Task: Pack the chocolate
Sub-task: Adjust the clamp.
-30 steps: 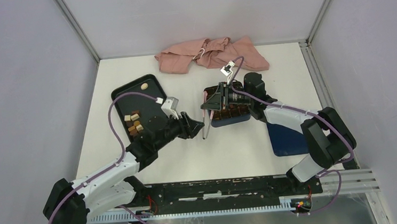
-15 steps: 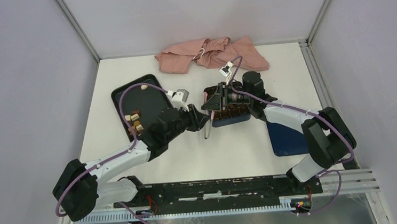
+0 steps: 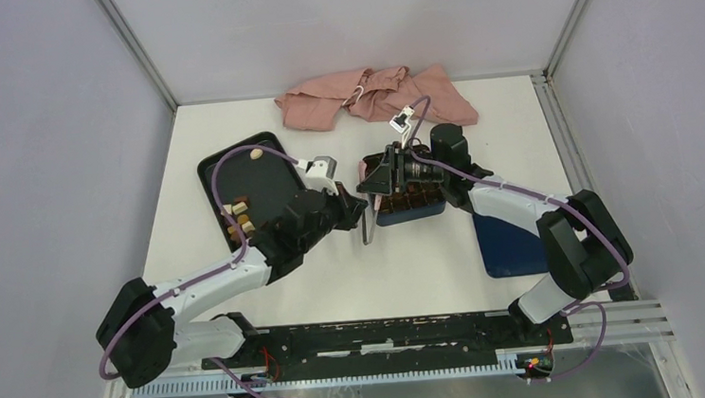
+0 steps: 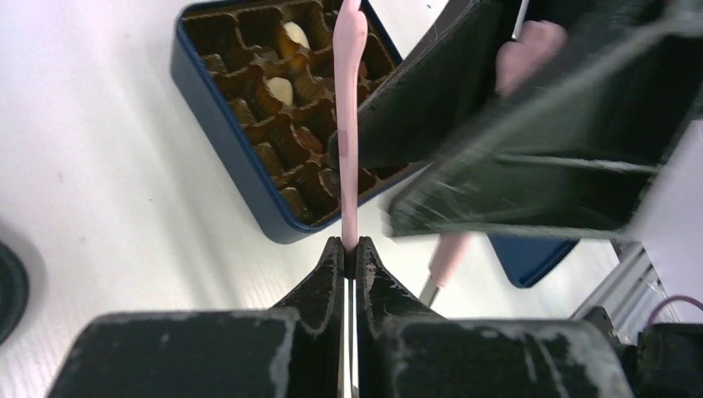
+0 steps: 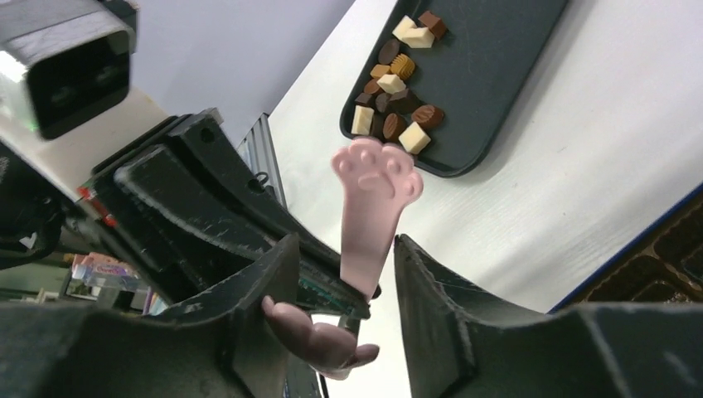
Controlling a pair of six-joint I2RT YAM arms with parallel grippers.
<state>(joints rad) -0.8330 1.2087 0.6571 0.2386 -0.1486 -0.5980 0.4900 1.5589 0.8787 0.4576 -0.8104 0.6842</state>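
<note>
- While both arms meet above the bench point(image 3: 431, 278) just beside the box, packing looks barely begun.
- Item, left end effector point(image 4: 350, 253): clenched tight on one thin blade of the pink tongs point(image 4: 349, 124), which rise from between its fingertips.
- Item, right end effector point(image 5: 344, 249): half closed around the same tongs and opening to let them go. One paw-shaped tip stands up between its fingers, the other shows below. Neither tip carries anything.
- Item, chocolate point(image 5: 394, 99): a loose heap of dark, light brown and cream pieces at one end of the black tray point(image 5: 489, 75).
- Item, stray piece point(image 3: 255, 154): cream, alone at the tray's far end.
- Item, dark blue box point(image 4: 217, 133) with brown gridded insert: two packed pieces point(image 4: 282, 89), cream-white, sit in cells. Whether brown ones fill other cells I cannot tell. Many cells look vacant.
- Item, blue lid point(image 3: 509, 244): flat on the bench by the right arm, off the box.
- Item, pink cloth point(image 3: 374, 102): bunched at the far edge.
- Outstanding, as judged: the heap and the stray piece to be moved into cells, then likely the lid fitted.
</note>
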